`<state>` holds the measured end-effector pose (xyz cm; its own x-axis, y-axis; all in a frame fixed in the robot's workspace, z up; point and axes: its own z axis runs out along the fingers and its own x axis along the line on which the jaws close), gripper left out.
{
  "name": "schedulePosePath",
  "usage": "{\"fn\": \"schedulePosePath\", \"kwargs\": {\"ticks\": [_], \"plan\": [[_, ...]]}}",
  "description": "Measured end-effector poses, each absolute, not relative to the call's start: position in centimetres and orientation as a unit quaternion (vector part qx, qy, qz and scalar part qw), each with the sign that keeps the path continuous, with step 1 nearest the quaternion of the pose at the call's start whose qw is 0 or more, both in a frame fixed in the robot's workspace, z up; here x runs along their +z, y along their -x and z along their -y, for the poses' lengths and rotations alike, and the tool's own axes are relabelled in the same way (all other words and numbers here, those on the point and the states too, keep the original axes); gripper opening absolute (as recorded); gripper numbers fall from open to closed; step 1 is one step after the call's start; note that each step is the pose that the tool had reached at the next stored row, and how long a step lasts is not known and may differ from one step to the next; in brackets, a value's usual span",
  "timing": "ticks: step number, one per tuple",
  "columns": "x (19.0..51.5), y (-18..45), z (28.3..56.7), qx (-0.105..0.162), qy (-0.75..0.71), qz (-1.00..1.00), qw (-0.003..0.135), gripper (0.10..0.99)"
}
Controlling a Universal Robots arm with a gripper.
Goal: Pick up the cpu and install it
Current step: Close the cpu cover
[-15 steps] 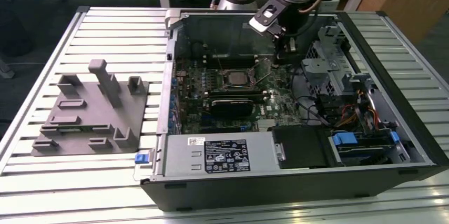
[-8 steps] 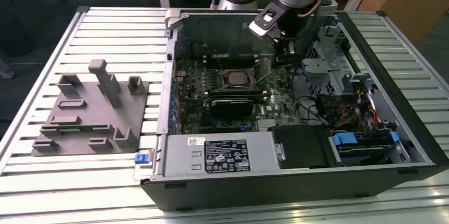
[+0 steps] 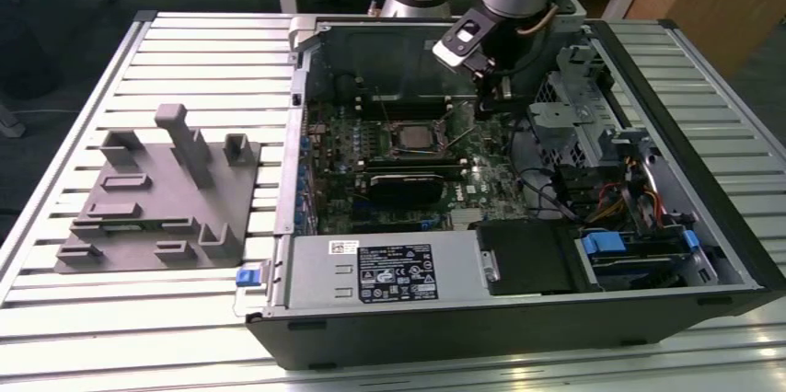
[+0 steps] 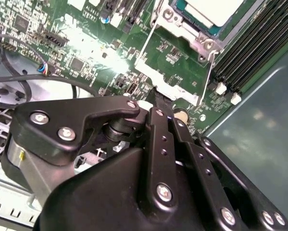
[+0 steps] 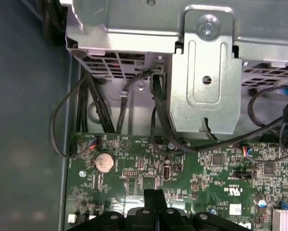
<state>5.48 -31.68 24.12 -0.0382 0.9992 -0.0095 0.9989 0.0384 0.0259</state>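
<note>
The open computer case [image 3: 491, 335] surrounds the CPU socket [image 3: 415, 139]; the grey fixture [image 3: 160, 199] lies well apart from that socket, toward the exterior view's left. The gripper [image 3: 492, 102] hangs near the socket over the motherboard [image 5: 134, 168], its fingers pressed together on nothing. The cpu [image 4: 212, 8] sits inside the socket
</note>
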Motion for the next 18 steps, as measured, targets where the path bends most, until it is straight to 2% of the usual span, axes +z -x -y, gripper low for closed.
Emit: {"fn": "schedulePosePath", "kwargs": {"ticks": [10, 18], "plan": [[24.2, -4.4, 31.7, -0.005, -0.693, -0.721, 0.001, 0.106], [24.3, -3.4, 31.7, -0.007, -0.693, -0.721, -0.003, 0.106]]}}
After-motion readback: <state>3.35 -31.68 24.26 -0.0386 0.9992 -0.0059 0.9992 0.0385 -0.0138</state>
